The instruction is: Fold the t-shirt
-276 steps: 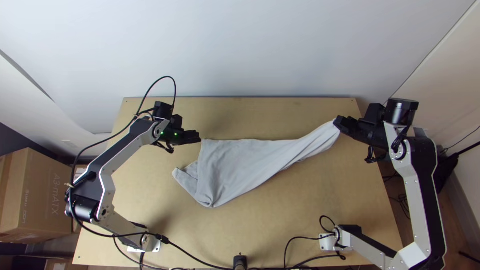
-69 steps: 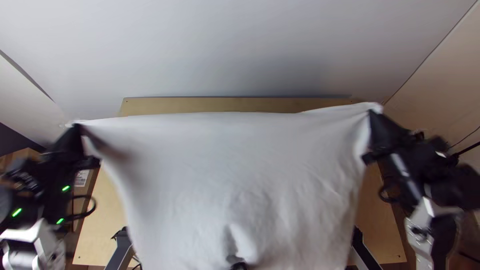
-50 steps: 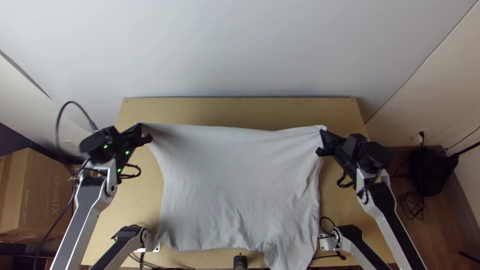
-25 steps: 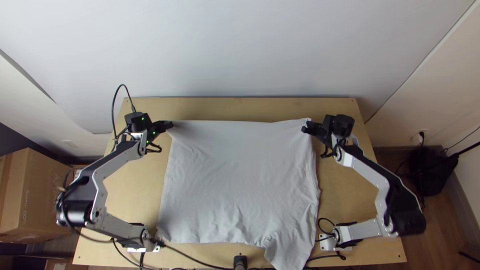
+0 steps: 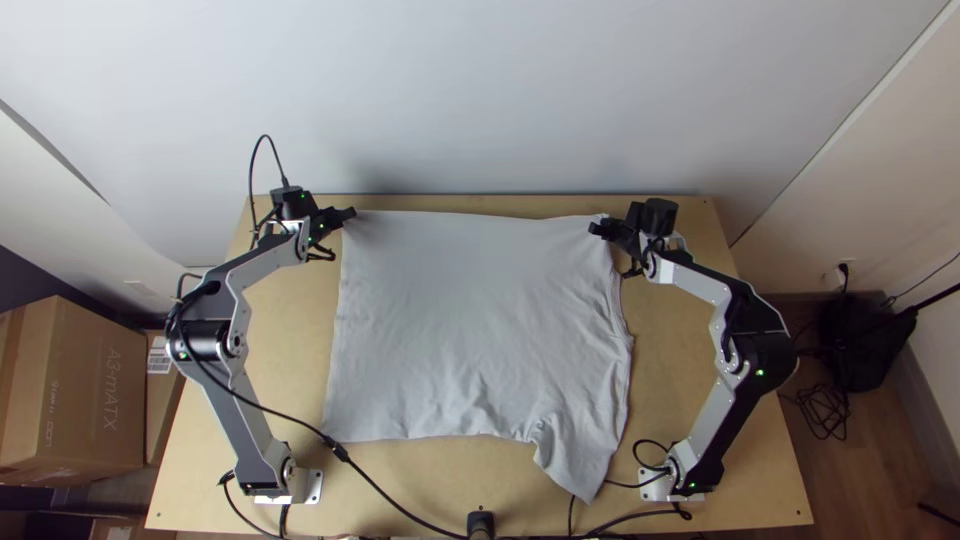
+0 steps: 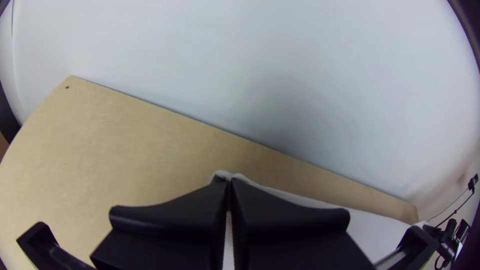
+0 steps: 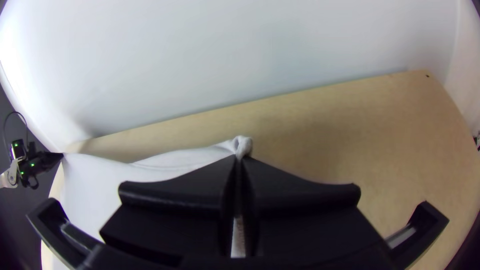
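Grey t-shirt (image 5: pixel 470 330), soft matte knit with small wrinkles, spread roughly rectangular on the light wooden surface (image 5: pixel 715 400). My left pincer (image 5: pixel 350 214) clamps its far-left corner, right pincer (image 5: pixel 596 228) its far-right corner.

Light wooden surface (image 5: pixel 720 440) against pale wall (image 5: pixel 480 90). Cardboard boxes (image 5: pixel 95 400) beyond its left side. Right: wall outlet (image 5: pixel 836 277), tangled black cables (image 5: pixel 825 410) on brown wood floor (image 5: pixel 860 470). Soft shadows on wall.

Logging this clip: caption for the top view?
Two grippers hold a spread t-shirt by its far corners.
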